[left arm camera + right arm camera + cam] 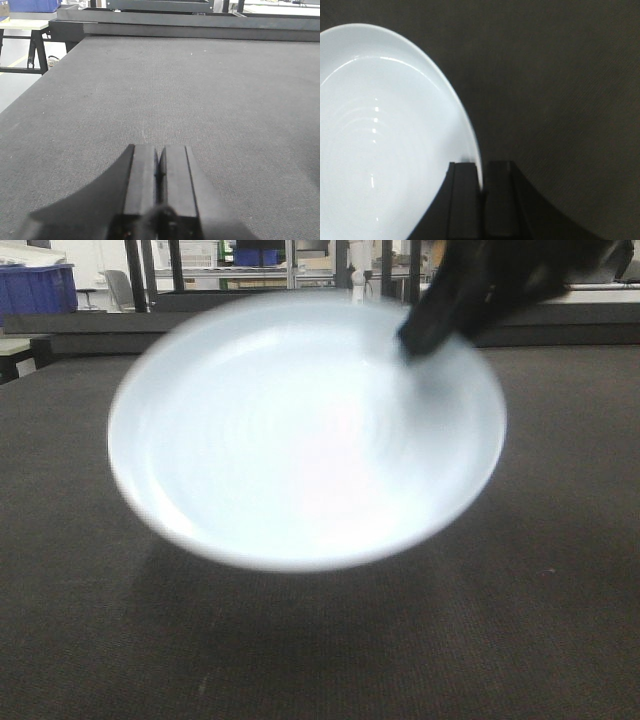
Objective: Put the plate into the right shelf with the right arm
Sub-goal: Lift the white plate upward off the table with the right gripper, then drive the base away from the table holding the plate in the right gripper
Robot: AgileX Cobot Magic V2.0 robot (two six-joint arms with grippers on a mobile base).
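The plate (300,440) hangs in the air above the dark counter (560,640), tilted so its hollow faces the front camera, and it is smeared with blur. A soft shadow lies on the counter under it, toward 6 o'clock. The right hand (481,172) is pinched on the plate's rim. In the wrist view one finger sits inside the rim and the other outside, with the white edge running between them. From the front, that grip sits at about 2 o'clock on the plate, and the black right arm (520,270), also blurred, comes in from the top corner. The left hand (159,165) sits low over the counter, its fingers pressed flat together. A blue crate (38,288) stands far back at 10 o'clock.
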